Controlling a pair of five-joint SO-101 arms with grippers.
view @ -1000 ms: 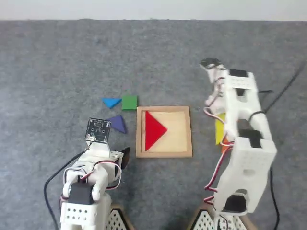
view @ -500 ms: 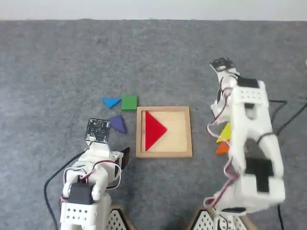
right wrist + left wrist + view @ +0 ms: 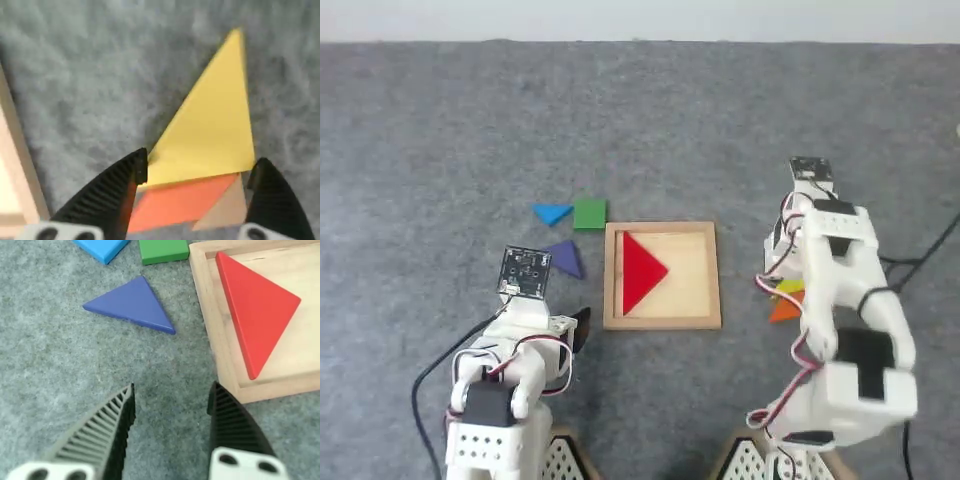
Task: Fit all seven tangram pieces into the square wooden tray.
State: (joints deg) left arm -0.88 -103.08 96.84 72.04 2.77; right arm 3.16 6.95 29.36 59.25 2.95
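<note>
High view — Q. How is the square wooden tray (image 3: pixel 662 322) placed, and what is held in it?
A. The tray is set on the grey mat (image 3: pixel 470 120) between the two arms, so that it can be reached from either side. One piece, the red triangle (image 3: pixel 640 270), is seated flat against the wall nearer the left arm, its point turned toward the middle. The remaining floor is bare, as is needed for six more pieces.
Q. Where are the other pieces found?
A. The dark blue triangle (image 3: pixel 131 307), green square (image 3: pixel 162 249) and light blue triangle (image 3: pixel 102 246) are grouped just beside the tray on the left arm's side. The yellow triangle (image 3: pixel 215 125) and orange piece (image 3: pixel 182 205) are laid touching on the right arm's side. A tan patch (image 3: pixel 227 212) at the orange piece's edge cannot be identified.
Q. How are the pincers held?
A. The left gripper (image 3: pixel 173 387) is spread with nothing pinched, and is held low over bare mat near the tray's corner. The right gripper (image 3: pixel 200 160) is likewise spread and is positioned over the yellow triangle's broad end, a finger to each side. A pick of that triangle is judged to be in preparation, and most of the task is judged undone
</note>
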